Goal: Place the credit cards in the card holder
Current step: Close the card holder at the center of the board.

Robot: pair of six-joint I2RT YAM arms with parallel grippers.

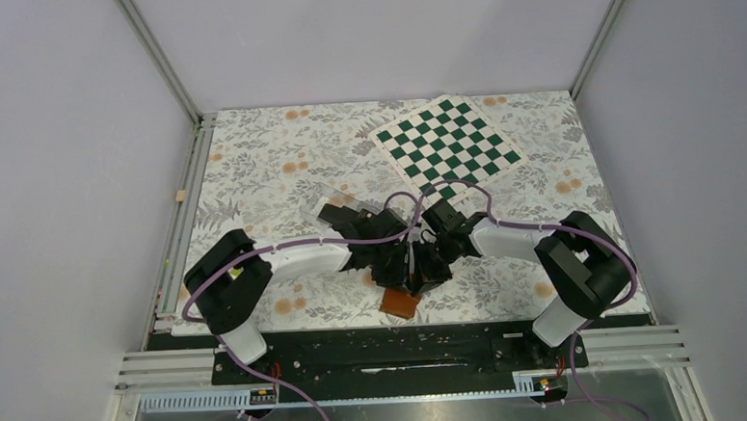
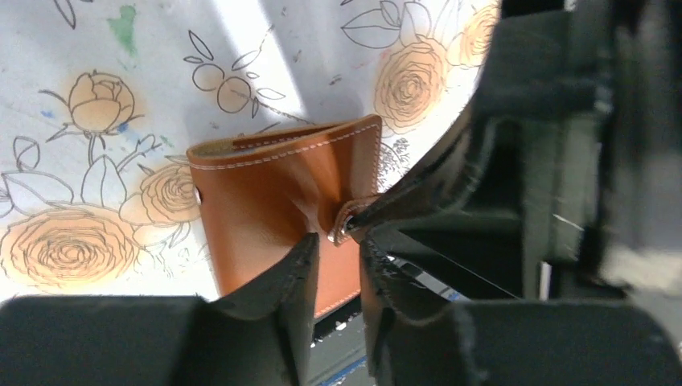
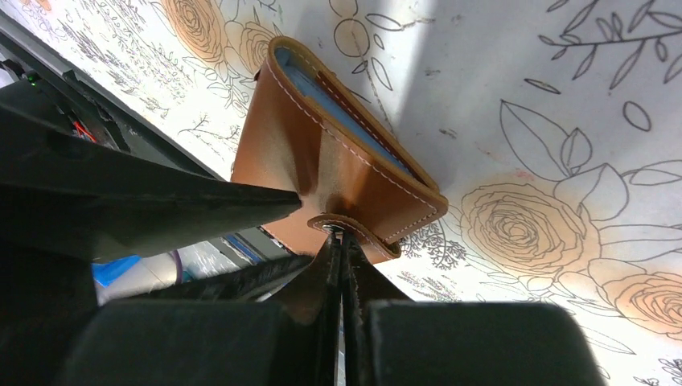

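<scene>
Currently, the card holder (image 1: 400,304) lies at the lower centre of the top view on the floral tablecloth (image 1: 281,167). The right gripper (image 3: 341,241) is clamped tight on its snap tab (image 3: 346,223). The left gripper (image 2: 338,257) stands slightly parted, gripping nothing, one fingertip (image 2: 304,251) touching the leather cover.

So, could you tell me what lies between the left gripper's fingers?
The card holder: in the left wrist view its leather shows in the gap, its snap tab pinched by the right gripper.
</scene>
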